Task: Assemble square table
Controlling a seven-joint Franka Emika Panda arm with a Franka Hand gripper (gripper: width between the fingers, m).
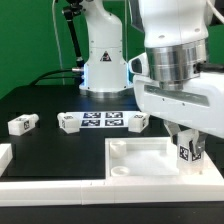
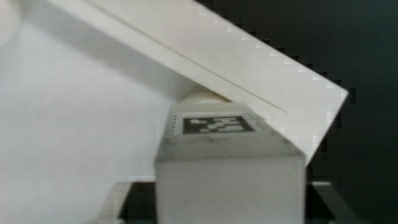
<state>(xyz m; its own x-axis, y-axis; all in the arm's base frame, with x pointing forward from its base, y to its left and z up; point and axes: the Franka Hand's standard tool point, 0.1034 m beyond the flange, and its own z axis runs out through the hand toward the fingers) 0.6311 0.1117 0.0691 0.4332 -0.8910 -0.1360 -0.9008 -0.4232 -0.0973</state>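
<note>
- starting with the exterior view: the square top [image 1: 140, 160] lies flat on the black worktop [image 1: 40, 105] with its raised rim upward.
- the hand [image 1: 186, 150] hangs over the part of the square top toward the exterior view's right. it is pinching the held leg [image 1: 185, 153], which stands upright with its tag facing the camera.
- whether the held leg's lower end touches the square top cannot be told from here.
- beyond the square top, farther from the camera, the marker board [image 1: 103, 121] lies flat on the worktop.
- also beyond the square top, the third loose leg [image 1: 138, 123] sits just beside the marker board's end on the exterior view's right. the second loose leg [image 1: 68, 124] sits just beside its other end.
- the first loose leg [image 1: 22, 124] lies well apart from the square top, farthest toward the exterior view's left.
- white border rails [image 1: 60, 185] run along the near side of the square top and off toward the exterior view's left.
- the robot's base [image 1: 103, 60] stands well beyond the square top, at the back of the worktop.
- in the wrist view, the held leg [image 2: 222, 170] fills the lower middle, and its black-white tag [image 2: 217, 125] is plainly readable.
- dark fingers [image 2: 135, 205] show on either side of the held leg, so the hand [image 2: 228, 200] is clamped on it.
- the square top [image 2: 125, 90] spreads white past the tagged end of the held leg. one corner of its rim stands out against the black worktop [image 2: 347, 40].
- the held leg's end lies right at the square top's rim edge near that corner. contact cannot be judged.
</note>
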